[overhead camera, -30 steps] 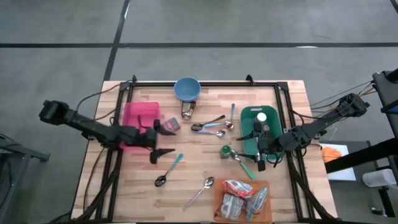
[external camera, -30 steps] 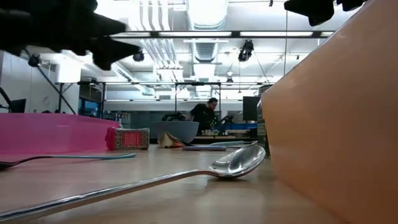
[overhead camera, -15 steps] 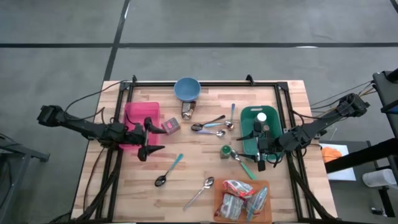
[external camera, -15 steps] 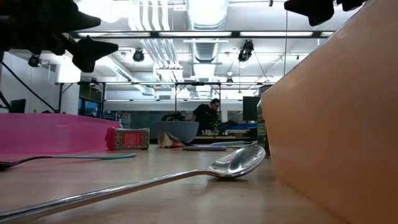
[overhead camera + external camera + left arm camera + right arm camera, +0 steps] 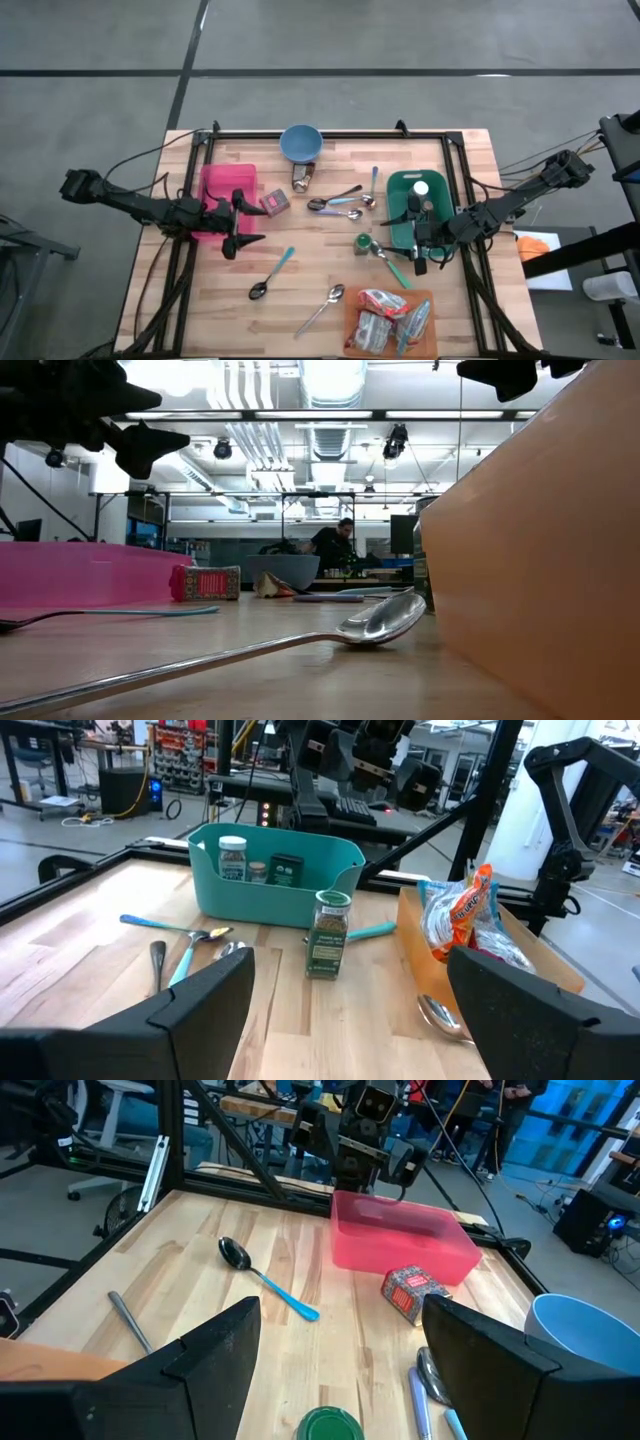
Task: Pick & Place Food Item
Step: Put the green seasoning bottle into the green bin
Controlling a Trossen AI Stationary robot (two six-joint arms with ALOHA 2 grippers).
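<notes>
Wooden table [image 5: 330,265], spoons on the middle strip: pink bin [image 5: 222,187], green bin [image 5: 412,200], orange tray [image 5: 352,318], one each; both grippers' jaws apart, empty.

The small red box [image 5: 276,203], a packaged food item with a printed pattern on its faces, lies on the wooden table [image 5: 330,270] just beside the pink bin [image 5: 228,186], at the bin's side nearest the middle of the table. It rests outside the bin, turned at a slant to the bin's wall, and nothing grips it. In the low view the box [image 5: 207,582] shows its long red side, standing right at the end of the pink bin [image 5: 90,573]. From the right wrist view it [image 5: 413,1293] sits in front of the bin [image 5: 400,1245], apart from the spoons.
</notes>
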